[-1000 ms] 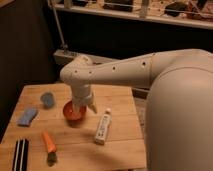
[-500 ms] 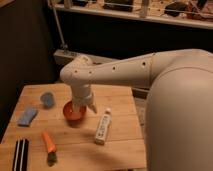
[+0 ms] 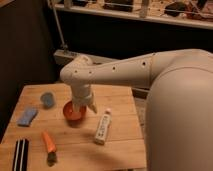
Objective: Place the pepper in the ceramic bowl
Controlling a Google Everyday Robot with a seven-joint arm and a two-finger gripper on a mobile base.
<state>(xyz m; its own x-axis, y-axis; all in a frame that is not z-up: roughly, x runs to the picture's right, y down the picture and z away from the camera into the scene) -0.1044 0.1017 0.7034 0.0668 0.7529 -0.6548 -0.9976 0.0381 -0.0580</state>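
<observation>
The orange pepper (image 3: 48, 142) lies on the wooden table (image 3: 120, 150) near its front left, dark stem end toward the front edge. The red-orange ceramic bowl (image 3: 71, 114) sits mid-table, behind and to the right of the pepper. My gripper (image 3: 83, 106) hangs straight down from the white arm, just over the bowl's right rim. It is open, its pale fingers (image 3: 92, 106) apart with nothing between them. The gripper hides part of the bowl.
A white tube (image 3: 102, 128) with dark markings lies right of the bowl. A blue-grey cup (image 3: 47, 99) and a blue sponge (image 3: 27, 116) sit at the left. A black-and-white striped object (image 3: 20, 153) lies at the front left corner. My large white body fills the right side.
</observation>
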